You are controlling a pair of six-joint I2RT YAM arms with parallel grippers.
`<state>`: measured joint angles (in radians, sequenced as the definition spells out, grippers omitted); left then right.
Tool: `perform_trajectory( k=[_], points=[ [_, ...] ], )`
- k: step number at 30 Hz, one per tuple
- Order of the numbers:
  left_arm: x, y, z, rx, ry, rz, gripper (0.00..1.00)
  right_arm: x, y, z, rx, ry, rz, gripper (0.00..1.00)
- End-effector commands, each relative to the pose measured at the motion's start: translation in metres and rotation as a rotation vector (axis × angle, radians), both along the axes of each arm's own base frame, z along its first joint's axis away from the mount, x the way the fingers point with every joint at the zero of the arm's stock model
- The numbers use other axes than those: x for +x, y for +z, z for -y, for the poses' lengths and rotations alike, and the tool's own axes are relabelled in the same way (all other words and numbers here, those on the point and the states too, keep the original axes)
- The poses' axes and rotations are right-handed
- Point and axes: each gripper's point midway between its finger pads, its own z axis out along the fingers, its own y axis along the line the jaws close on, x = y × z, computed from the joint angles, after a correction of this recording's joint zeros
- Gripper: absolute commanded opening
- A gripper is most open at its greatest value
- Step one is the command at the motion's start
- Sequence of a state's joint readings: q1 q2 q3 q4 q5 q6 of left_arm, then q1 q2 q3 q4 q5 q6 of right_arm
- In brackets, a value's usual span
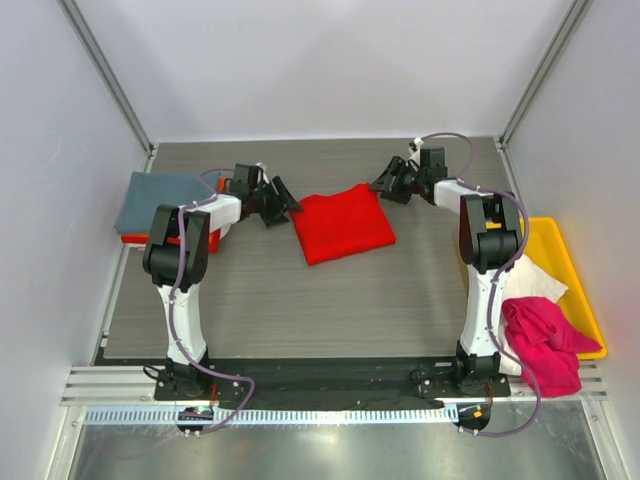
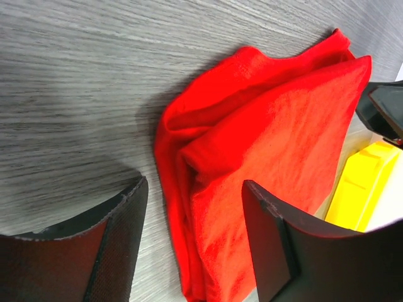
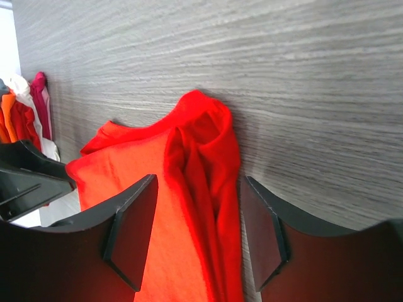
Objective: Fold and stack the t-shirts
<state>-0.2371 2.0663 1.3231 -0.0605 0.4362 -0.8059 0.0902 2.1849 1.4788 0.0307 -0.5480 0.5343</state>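
Note:
A folded bright red t-shirt point(image 1: 343, 225) lies on the table's middle back. My left gripper point(image 1: 283, 207) is open at its left edge, the jaws straddling the shirt's folded edge point(image 2: 208, 207) without holding it. My right gripper point(image 1: 387, 186) is open at its far right corner, the jaws either side of the bunched cloth point(image 3: 204, 182). A folded slate grey-blue t-shirt point(image 1: 160, 205) lies at the far left over a red and orange pile edge point(image 1: 132, 240). A magenta pink t-shirt point(image 1: 545, 340) and a white t-shirt point(image 1: 535, 280) lie crumpled at the right.
A yellow plastic tray point(image 1: 565, 260) stands at the right table edge under the white and pink shirts. White walls with metal posts enclose the back and sides. Both arm bases sit at the near edge.

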Motion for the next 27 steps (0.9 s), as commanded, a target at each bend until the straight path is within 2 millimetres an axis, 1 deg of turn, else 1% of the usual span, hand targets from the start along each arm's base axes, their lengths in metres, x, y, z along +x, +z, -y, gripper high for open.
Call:
perform_trajectory(
  k=[1,5,7,8,9,10,11,12,13,14,15,16,17,18,19,21,22,23,24,25,26,27],
  points=[
    [0.008,0.002,0.002,0.003,-0.007,0.022,0.62,0.004,0.003,-0.011,0.038,0.039,0.031,0.61],
    [0.011,-0.001,0.003,0.003,-0.004,0.016,0.52,0.003,-0.009,-0.01,0.043,0.034,0.004,0.59],
    [0.014,-0.006,0.003,0.007,0.0,0.01,0.5,0.003,-0.011,-0.012,0.057,0.034,-0.002,0.59],
    [0.016,-0.003,0.003,0.007,0.002,0.018,0.5,0.003,-0.01,-0.013,0.059,0.034,0.0,0.59],
    [0.016,-0.009,0.003,0.013,0.004,0.004,0.5,0.004,-0.012,-0.014,0.061,0.032,-0.002,0.59],
    [0.018,-0.01,0.003,0.017,0.005,0.002,0.5,0.005,-0.014,-0.014,0.063,0.028,-0.006,0.57],
    [0.023,-0.008,0.004,0.019,0.004,0.011,0.5,0.006,-0.013,-0.013,0.07,0.021,-0.012,0.55],
    [0.025,-0.013,0.003,0.023,0.005,0.001,0.49,0.007,-0.013,-0.014,0.074,0.019,-0.013,0.54],
    [0.028,-0.013,0.003,0.025,0.003,0.002,0.5,0.008,-0.011,-0.015,0.082,0.018,-0.006,0.54],
    [0.035,-0.006,0.007,0.02,-0.005,0.018,0.5,0.007,-0.012,-0.015,0.092,0.016,-0.008,0.54],
    [0.038,-0.008,0.008,0.023,-0.014,0.018,0.5,0.008,-0.01,-0.017,0.109,0.007,-0.011,0.54],
    [0.05,-0.004,0.011,0.023,-0.017,0.03,0.5,0.009,-0.01,-0.016,0.115,-0.007,-0.004,0.53],
    [0.05,-0.009,0.011,0.031,-0.021,0.005,0.5,0.009,-0.01,-0.017,0.123,-0.013,-0.004,0.52],
    [0.054,-0.01,0.012,0.035,-0.025,0.005,0.5,0.01,-0.008,-0.017,0.139,-0.026,-0.01,0.51],
    [0.062,-0.012,0.013,0.036,-0.022,0.008,0.51,0.012,-0.006,-0.018,0.146,-0.029,0.001,0.5],
    [0.064,-0.012,0.017,0.029,-0.037,-0.001,0.55,0.012,-0.007,-0.015,0.146,-0.053,-0.004,0.48],
    [0.067,-0.008,0.019,0.025,-0.051,0.01,0.6,0.011,-0.004,-0.015,0.144,-0.057,0.001,0.48],
    [0.064,-0.004,0.02,0.021,-0.068,0.011,0.66,0.01,-0.009,-0.011,0.129,-0.079,-0.006,0.49],
    [0.063,0.0,0.018,0.038,-0.083,0.027,0.68,0.008,-0.009,-0.009,0.12,-0.084,-0.003,0.51],
    [0.059,-0.001,0.013,0.065,-0.075,0.024,0.7,0.007,-0.002,-0.007,0.113,-0.092,0.013,0.52],
    [0.055,0.014,0.007,0.092,-0.066,0.038,0.7,0.001,-0.008,-0.004,0.103,-0.104,0.0,0.53],
    [0.052,0.017,0.002,0.121,-0.06,0.039,0.7,0.0,-0.008,-0.001,0.088,-0.125,0.006,0.53]
  ],
)
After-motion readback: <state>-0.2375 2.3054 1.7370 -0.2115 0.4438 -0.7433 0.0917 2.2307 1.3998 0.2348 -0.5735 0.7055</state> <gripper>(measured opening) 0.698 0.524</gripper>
